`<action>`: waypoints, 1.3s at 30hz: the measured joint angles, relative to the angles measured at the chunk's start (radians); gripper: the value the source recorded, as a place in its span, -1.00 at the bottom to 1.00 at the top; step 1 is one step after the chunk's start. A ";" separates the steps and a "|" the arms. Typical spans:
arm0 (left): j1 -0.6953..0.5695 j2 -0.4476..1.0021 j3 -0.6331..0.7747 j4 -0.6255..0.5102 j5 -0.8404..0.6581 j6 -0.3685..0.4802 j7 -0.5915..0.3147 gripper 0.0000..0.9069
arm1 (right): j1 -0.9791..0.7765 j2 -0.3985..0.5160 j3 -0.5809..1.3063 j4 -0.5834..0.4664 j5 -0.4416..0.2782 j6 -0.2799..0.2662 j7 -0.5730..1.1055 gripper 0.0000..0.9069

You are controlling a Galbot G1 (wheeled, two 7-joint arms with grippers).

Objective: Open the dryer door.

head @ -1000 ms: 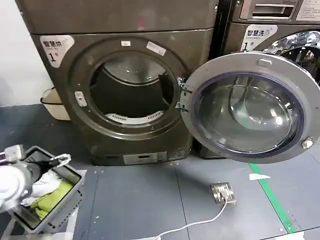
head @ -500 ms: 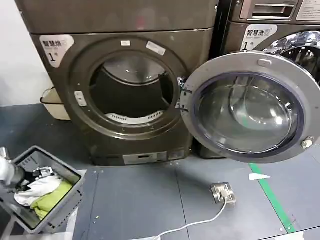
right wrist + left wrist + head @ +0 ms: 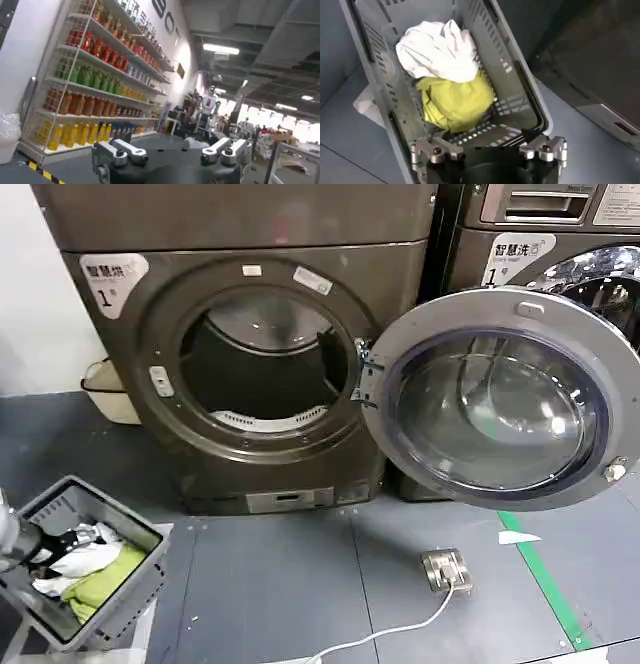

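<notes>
The dryer door (image 3: 420,324) stands swung wide open to the right of the dryer's round opening (image 3: 262,369). Its grey inner face and clear glass (image 3: 495,409) are turned toward me. It hangs on the hinge at the opening's right side. My left gripper (image 3: 62,540) is low at the far left, over the grey laundry basket (image 3: 135,534) and well away from the door. In the left wrist view the left gripper (image 3: 489,150) is open and holds nothing, above the basket's rim (image 3: 530,100). My right gripper (image 3: 170,150) is open and empty, pointing at store shelves.
The basket holds a white cloth (image 3: 440,50) and a yellow-green cloth (image 3: 457,100). A second machine (image 3: 540,244) stands behind the open door. A small metal box with a white cable (image 3: 443,569) and a green tape line (image 3: 545,584) lie on the floor. A cream tub (image 3: 105,389) sits left of the dryer.
My left arm has drawn back down and to the left, from above the basket's far side to the view's edge. The door has not moved.
</notes>
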 joint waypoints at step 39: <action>-0.001 0.002 0.002 0.032 0.020 0.000 0.012 1.00 | 0.007 0.007 -0.021 -0.011 0.020 0.073 -0.002 1.00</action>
